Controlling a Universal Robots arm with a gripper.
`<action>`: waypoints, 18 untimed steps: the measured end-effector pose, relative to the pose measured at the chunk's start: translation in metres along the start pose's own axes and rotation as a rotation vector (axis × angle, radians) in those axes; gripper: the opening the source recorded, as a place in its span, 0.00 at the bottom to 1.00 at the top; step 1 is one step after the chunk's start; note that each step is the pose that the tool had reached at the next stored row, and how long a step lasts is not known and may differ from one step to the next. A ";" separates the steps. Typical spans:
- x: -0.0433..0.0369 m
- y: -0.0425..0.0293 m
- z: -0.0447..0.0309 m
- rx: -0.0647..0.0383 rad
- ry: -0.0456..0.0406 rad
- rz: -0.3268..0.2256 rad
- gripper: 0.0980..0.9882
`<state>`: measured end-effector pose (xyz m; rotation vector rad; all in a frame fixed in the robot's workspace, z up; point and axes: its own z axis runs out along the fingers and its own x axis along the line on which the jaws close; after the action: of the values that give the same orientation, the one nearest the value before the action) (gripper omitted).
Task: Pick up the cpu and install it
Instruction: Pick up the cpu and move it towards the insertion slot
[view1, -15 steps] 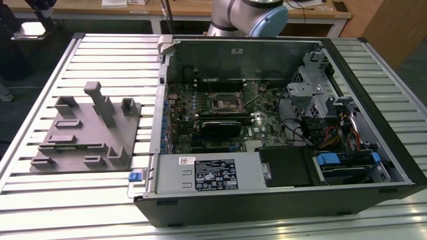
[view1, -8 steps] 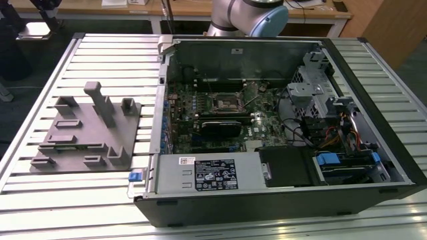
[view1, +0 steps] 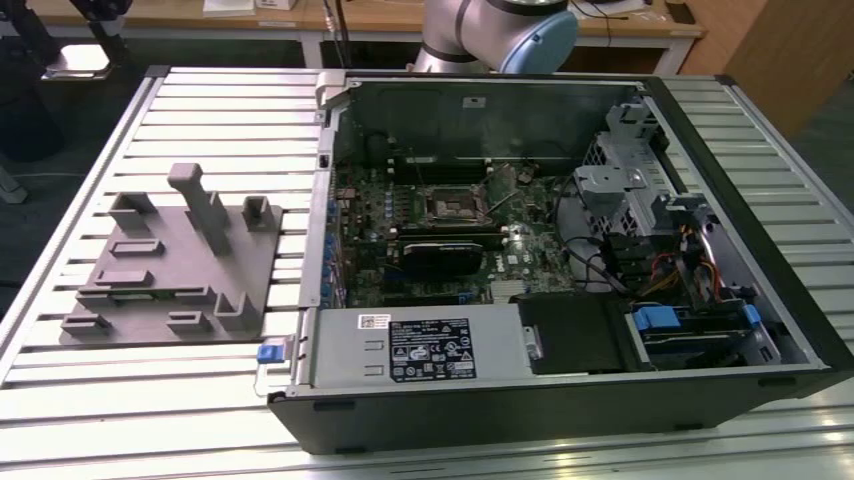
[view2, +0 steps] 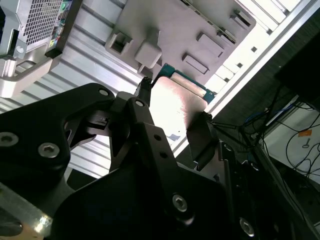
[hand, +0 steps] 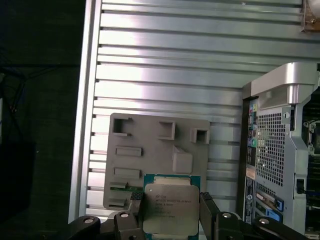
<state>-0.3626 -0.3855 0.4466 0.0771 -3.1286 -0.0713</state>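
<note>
Bright overall — glare (on the cpu (view2: 172, 107)).

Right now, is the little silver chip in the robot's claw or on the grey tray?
In the claw: in the first wrist view the gripper clamps the cpu by opposite edges, above the grey fixture.

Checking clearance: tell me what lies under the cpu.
In the first wrist view, the grey fixture and slatted table lie beneath the cpu; the fixture's part directly behind it is covered.
</note>
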 end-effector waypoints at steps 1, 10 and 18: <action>-0.0008 0.0000 0.0000 0.000 0.0000 0.000 0.50; -0.0069 -0.0003 -0.0001 0.000 0.0000 0.000 0.50; -0.0178 -0.0009 -0.0002 0.000 0.0001 0.000 0.50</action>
<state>-0.3448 -0.3855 0.4466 0.0770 -3.1285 -0.0712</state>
